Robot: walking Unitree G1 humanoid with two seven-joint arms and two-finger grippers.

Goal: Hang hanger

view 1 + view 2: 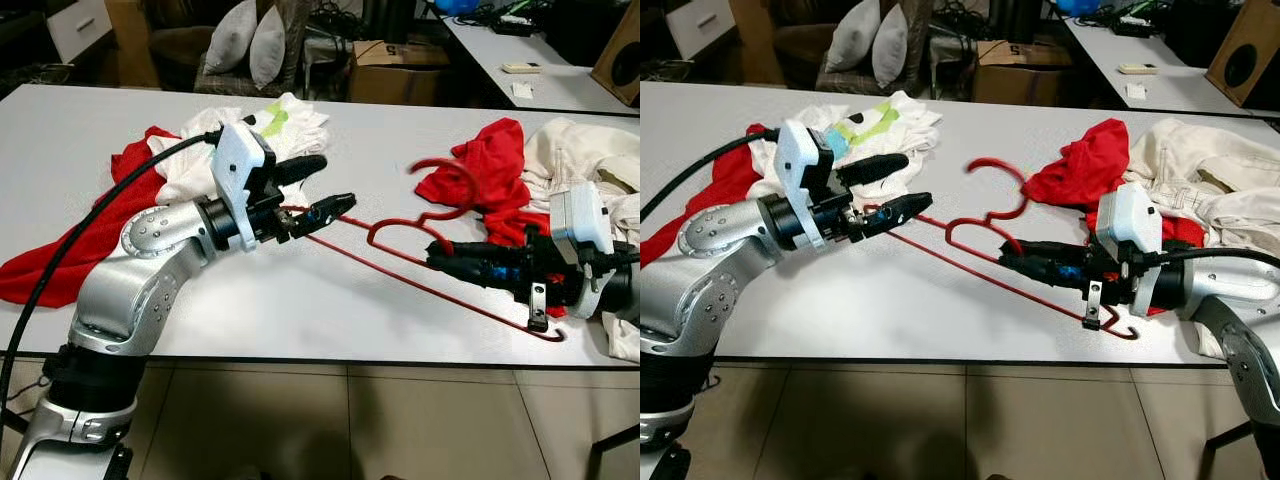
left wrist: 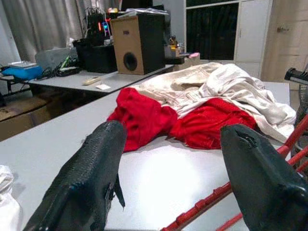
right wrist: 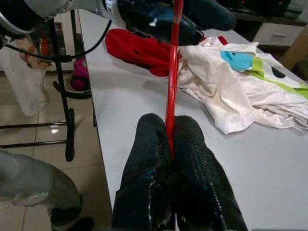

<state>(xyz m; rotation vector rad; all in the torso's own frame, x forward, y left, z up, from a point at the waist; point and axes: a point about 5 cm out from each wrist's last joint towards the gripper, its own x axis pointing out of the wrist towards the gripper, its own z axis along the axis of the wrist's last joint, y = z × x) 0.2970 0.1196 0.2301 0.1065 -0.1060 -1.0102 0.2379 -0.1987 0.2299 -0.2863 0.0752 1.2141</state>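
Hanger: the red hanger [image 1: 400, 262] lies slantwise above the white table [image 1: 300, 300], its long bar running from near the table's middle down toward the front right corner, its hook [image 1: 992, 168] rising toward the far edge.
Right gripper: the right gripper [image 3: 169, 139] has its two fingers pressed together on the hanger's bar, near the hanger's middle, by the loop under the hook.
Left gripper: the left gripper [image 1: 315, 190] has its fingers spread, one above and one below the bar's left end; whether the lower finger touches the bar I cannot tell.
Key relation: the bar's long axis spans the gap between the two grippers, so the left arm faces one end, and the right one alone grips it.
Clothes: a red garment [image 1: 480, 165] and a cream garment [image 1: 580, 160] sit at the far right; a white printed shirt [image 1: 880, 125] lies beyond the left gripper.
Judgement: the hanger looks carried, not yet hung; part of a black clothes rack is visible.
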